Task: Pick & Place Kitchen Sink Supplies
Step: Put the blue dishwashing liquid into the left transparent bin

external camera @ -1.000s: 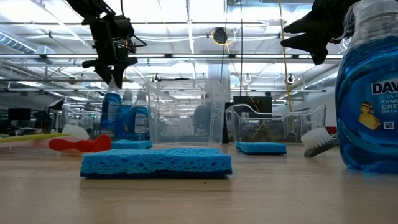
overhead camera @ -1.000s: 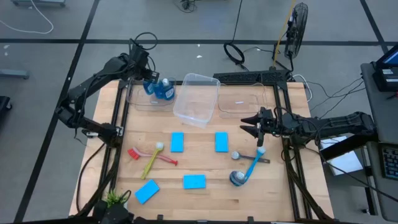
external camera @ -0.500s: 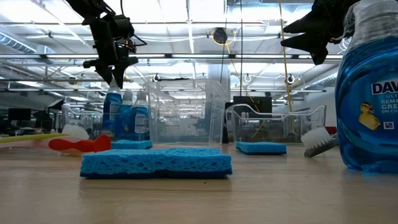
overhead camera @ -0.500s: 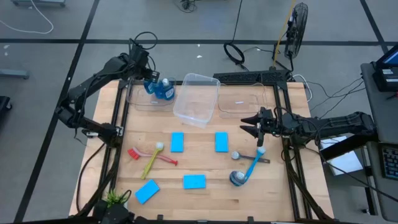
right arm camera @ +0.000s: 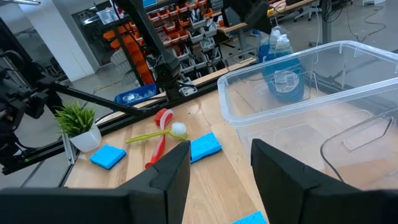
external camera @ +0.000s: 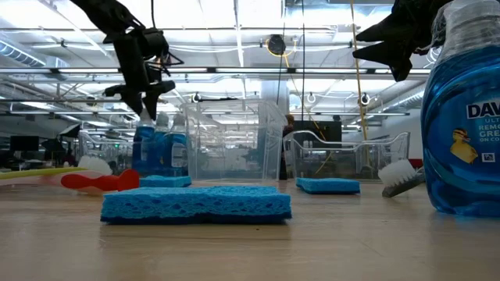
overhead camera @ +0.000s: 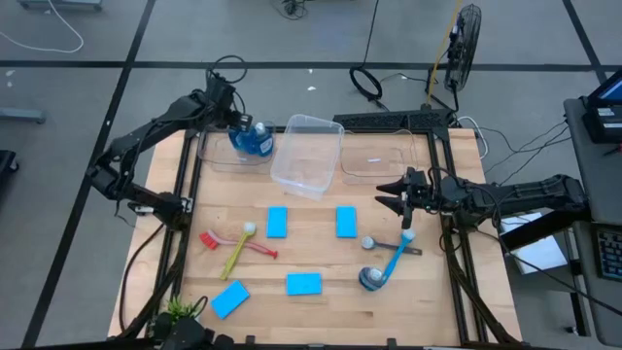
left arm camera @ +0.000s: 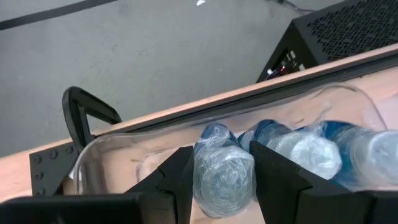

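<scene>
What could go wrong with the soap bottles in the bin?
The left gripper sits around one bottle's cap, close beside other bottles in the left bin. Pulling away, it might snag and tip them. The middle bin lies askew against the left bin, so a bump might shift it.
</scene>
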Controlling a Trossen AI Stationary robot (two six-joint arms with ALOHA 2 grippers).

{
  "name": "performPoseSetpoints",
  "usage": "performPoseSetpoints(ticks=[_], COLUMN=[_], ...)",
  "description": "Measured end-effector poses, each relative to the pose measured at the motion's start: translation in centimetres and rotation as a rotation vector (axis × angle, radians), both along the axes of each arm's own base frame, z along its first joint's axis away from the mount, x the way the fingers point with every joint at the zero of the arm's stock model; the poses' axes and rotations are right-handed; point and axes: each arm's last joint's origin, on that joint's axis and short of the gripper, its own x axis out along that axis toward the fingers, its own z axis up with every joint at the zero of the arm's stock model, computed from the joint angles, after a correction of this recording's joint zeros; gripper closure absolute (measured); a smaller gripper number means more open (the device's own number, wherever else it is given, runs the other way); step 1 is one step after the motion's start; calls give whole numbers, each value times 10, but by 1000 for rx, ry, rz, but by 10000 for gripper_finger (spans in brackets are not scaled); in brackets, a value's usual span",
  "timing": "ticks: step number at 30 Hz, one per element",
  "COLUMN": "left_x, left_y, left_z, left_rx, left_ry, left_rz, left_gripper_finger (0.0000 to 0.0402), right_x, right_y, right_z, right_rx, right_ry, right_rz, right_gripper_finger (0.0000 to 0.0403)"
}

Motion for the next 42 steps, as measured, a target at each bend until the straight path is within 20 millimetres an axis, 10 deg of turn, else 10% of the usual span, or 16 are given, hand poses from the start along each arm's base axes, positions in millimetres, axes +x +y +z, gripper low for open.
performPoseSetpoints(ticks=[15,26,42], left_x=[-1,-1,-35], left_y=[-1,-2,-62], left_z=[-16,-13,70], left_rx=[-5,3,289], left_ry=[-9,-17,-229], left_rz=[-15,-15,-76], left_gripper_finger=[263,141,138], right_x=[0,0,0], right_y=[0,0,0], right_z=[0,0,0], right_rx=[0,0,0], right_ry=[0,0,-1], right_rz=[0,0,0], right_gripper_finger=[248,248,248])
